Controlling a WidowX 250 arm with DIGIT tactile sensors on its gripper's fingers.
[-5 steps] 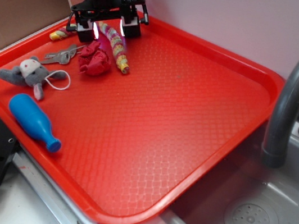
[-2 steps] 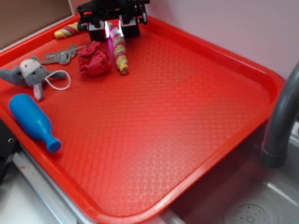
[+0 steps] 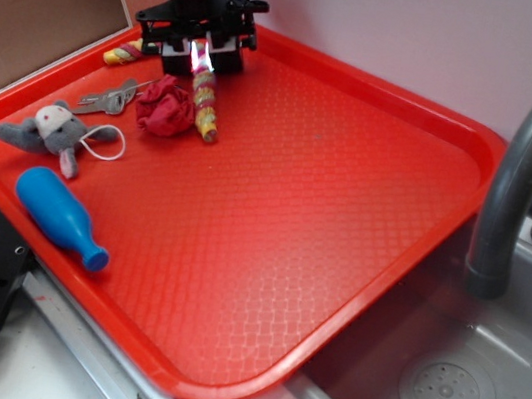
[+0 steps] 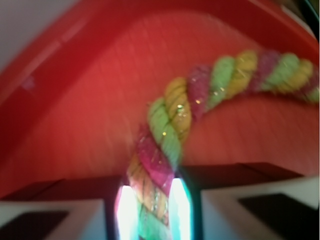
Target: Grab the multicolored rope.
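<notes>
The tray (image 3: pixel 346 202) looks like glossy red plastic with a fine diamond-embossed texture and a smooth raised rim. The rope (image 4: pixel 175 125) is a twisted fibrous cord, matt and slightly fuzzy, with tiny glitter flecks in its strands. Near the tray's left edge, the bottle (image 3: pixel 59 215) is smooth blue plastic with a soft sheen, the mouse (image 3: pixel 54 131) is grey plush, the cloth (image 3: pixel 164 108) is crumpled red fabric, and the keys (image 3: pixel 110 99) are dull metal. The gripper (image 3: pixel 197 45) has matt black parts. The faucet (image 3: pixel 529 170) is smooth grey; the sink (image 3: pixel 478 395) looks like smooth grey plastic.
</notes>
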